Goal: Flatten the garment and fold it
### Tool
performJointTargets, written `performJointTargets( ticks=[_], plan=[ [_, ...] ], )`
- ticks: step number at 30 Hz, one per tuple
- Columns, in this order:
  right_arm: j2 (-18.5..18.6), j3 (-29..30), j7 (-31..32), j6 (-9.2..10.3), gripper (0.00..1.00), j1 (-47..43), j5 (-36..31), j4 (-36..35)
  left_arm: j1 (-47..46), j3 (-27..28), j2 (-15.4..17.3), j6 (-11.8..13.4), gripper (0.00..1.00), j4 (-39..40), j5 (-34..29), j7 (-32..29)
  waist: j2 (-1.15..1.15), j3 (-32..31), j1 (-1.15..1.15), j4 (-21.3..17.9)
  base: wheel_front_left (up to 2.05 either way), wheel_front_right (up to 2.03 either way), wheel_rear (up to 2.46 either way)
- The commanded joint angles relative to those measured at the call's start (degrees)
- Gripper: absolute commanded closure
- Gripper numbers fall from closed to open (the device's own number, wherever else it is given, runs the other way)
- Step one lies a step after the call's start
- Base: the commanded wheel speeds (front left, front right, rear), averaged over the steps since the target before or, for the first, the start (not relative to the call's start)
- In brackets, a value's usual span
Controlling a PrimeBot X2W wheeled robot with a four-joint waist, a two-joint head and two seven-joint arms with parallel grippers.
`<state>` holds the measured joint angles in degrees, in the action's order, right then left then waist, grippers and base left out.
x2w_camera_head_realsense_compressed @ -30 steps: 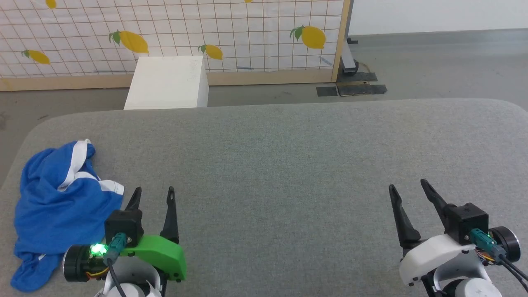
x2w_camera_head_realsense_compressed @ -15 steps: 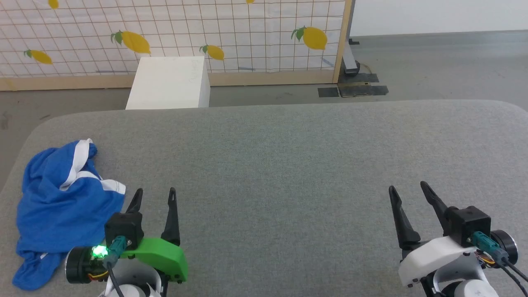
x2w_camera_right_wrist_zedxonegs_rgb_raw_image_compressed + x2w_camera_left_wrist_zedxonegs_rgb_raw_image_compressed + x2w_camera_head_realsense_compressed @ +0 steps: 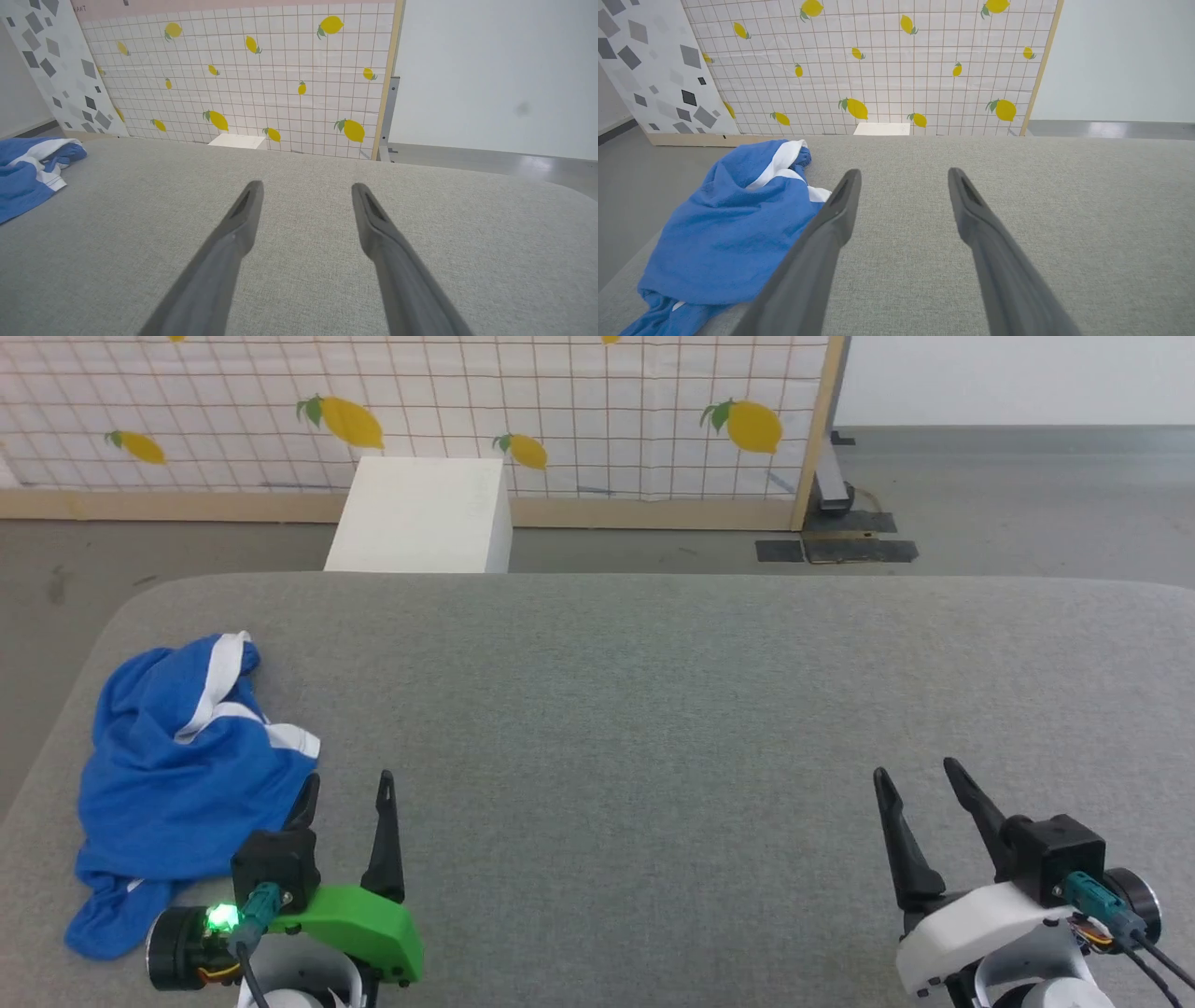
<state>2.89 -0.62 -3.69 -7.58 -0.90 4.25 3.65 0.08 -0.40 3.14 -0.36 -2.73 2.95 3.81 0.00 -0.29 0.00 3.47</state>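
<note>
Here the blue shorts (image 3: 177,765) lie crumpled in a heap at the left end of the grey bench (image 3: 635,709), white trim bands showing on top. The left gripper (image 3: 348,779) hovers just beside their right edge, jaws wide apart and empty. The right gripper (image 3: 913,768) is well apart at the bench's right side, jaws likewise spread, holding nothing.
</note>
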Motion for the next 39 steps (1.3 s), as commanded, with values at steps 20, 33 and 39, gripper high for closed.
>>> performJointTargets(
  ticks=[20,33,39],
  plan=[
    [-0.01,-1.10,-2.96,0.04,0.00,-1.10,2.64,2.90,2.18,0.78,-0.11,0.77,0.00,-1.54,1.58,2.88,0.00,-0.51,0.00,9.85,0.00,0.00,0.00],
    [-0.01,-2.46,-5.08,0.05,0.00,-1.46,4.75,5.25,3.44,1.71,-0.13,1.08,0.00,-2.65,2.54,4.99,0.00,-1.07,0.00,17.39,0.00,0.00,0.00],
    [-0.01,-2.77,-5.81,0.05,0.00,-1.53,5.20,6.09,3.83,1.92,-0.14,1.23,0.00,-2.96,2.76,5.72,0.00,-1.21,0.00,19.15,0.00,0.00,0.00]
  ],
)
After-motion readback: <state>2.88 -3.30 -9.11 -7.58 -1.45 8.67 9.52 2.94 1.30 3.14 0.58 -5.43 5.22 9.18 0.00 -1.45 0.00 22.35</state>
